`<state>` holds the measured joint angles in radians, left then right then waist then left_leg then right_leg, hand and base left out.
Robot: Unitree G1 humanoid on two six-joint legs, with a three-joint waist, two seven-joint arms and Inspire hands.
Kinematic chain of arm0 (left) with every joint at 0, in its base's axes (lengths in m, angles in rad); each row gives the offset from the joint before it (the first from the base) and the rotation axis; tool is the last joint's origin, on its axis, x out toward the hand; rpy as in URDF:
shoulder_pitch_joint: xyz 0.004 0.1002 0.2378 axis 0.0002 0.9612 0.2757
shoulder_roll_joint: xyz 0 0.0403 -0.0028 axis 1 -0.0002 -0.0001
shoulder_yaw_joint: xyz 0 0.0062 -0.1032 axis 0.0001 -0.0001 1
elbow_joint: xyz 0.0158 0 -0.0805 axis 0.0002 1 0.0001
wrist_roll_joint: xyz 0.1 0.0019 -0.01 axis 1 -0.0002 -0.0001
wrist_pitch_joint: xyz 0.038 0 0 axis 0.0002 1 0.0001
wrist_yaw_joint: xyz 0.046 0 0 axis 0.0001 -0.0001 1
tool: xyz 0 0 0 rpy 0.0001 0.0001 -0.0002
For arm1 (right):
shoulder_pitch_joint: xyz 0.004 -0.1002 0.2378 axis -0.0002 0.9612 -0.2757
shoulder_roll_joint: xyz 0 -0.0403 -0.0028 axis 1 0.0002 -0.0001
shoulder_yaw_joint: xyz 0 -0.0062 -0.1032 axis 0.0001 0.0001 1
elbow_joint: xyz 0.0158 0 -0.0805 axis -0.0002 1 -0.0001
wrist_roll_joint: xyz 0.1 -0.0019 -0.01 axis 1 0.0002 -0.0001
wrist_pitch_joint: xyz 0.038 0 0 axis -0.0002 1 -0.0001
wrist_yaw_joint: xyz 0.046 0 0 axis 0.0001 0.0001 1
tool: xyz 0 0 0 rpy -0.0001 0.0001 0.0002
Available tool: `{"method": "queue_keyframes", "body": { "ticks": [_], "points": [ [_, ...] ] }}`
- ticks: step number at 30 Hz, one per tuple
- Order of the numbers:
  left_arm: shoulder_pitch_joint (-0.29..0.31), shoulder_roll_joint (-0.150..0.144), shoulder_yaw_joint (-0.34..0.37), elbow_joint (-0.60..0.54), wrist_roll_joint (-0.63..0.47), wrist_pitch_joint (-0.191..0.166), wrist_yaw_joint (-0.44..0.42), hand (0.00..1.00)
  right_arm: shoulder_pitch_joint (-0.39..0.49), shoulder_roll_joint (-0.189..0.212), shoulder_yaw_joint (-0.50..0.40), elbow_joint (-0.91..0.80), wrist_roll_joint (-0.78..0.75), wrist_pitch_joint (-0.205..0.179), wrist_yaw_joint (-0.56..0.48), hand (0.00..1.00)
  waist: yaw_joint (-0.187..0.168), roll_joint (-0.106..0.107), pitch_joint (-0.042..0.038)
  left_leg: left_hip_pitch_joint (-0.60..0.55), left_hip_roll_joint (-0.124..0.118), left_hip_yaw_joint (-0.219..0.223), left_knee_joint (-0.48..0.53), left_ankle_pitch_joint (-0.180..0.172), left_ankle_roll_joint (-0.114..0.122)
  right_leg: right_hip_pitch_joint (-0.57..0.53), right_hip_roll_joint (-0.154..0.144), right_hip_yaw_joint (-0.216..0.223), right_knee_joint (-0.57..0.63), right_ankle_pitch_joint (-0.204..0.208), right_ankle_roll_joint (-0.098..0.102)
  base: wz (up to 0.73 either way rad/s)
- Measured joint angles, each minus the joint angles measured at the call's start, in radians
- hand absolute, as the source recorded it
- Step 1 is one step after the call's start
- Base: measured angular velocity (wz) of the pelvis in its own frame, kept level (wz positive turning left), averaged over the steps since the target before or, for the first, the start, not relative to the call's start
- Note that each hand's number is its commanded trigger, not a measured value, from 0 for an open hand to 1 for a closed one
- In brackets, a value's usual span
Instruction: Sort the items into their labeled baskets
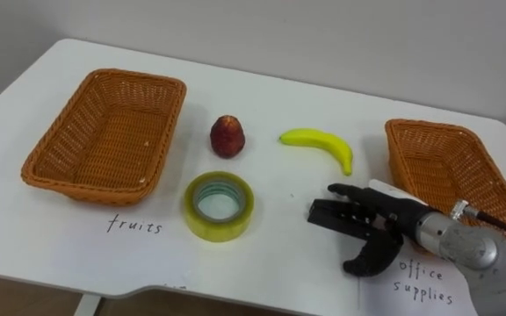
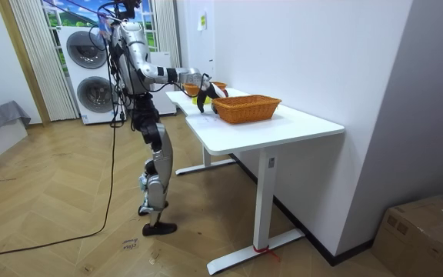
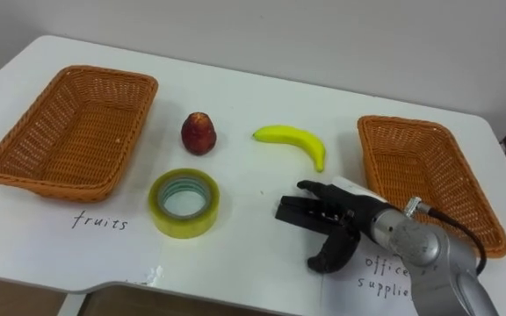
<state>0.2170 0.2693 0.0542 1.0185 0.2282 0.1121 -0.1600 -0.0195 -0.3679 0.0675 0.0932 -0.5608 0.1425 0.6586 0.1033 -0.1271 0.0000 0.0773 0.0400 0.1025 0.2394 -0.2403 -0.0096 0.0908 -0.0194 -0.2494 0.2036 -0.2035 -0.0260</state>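
Currently my right hand (image 1: 383, 218) is spread and empty between the tape roll (image 1: 220, 205) and the right-side basket (image 1: 429, 128). The banana (image 1: 320, 143) lies just beyond it.

Yellow banana (image 1: 320, 143), red apple (image 1: 227, 136), brown woven baskets (image 1: 104, 136).

Right robot hand (image 1: 383, 216) black-fingered, white plate on back. Silver-grey forearm, dark cable at wrist. Silver torso, dark-jointed legs.
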Motion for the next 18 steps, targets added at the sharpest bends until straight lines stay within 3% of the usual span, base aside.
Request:
{"method": "queue_keyframes", "body": {
  "ticks": [16,17,18],
  "points": [
    [-0.005,0.006,-0.001,-0.015,0.001,0.011,0.001,0.00,0.000,-0.002,0.015,0.001,-0.062,0.029,0.020,0.00,0.027,-0.006,0.0000,-0.013,0.002,-0.023,0.016,-0.003,-0.001,0.011,0.002,-0.028,-0.016,0.006,-0.003,0.04],
    [-0.005,0.006,-0.001,-0.015,0.001,0.011,0.002,0.00,0.000,-0.003,0.016,0.001,-0.070,0.030,0.022,0.16,0.031,-0.006,0.0000,-0.014,0.002,-0.023,0.016,-0.003,-0.001,0.012,0.002,-0.028,-0.016,0.006,-0.003,0.00],
    [-0.005,0.006,-0.001,-0.015,0.001,0.011,0.003,0.00,0.000,-0.004,0.017,0.001,-0.072,0.031,0.022,0.51,0.033,-0.006,0.0000,-0.014,0.002,-0.023,0.016,-0.003,-0.001,0.012,0.002,-0.028,-0.016,0.006,-0.003,0.00]
  ]
}}
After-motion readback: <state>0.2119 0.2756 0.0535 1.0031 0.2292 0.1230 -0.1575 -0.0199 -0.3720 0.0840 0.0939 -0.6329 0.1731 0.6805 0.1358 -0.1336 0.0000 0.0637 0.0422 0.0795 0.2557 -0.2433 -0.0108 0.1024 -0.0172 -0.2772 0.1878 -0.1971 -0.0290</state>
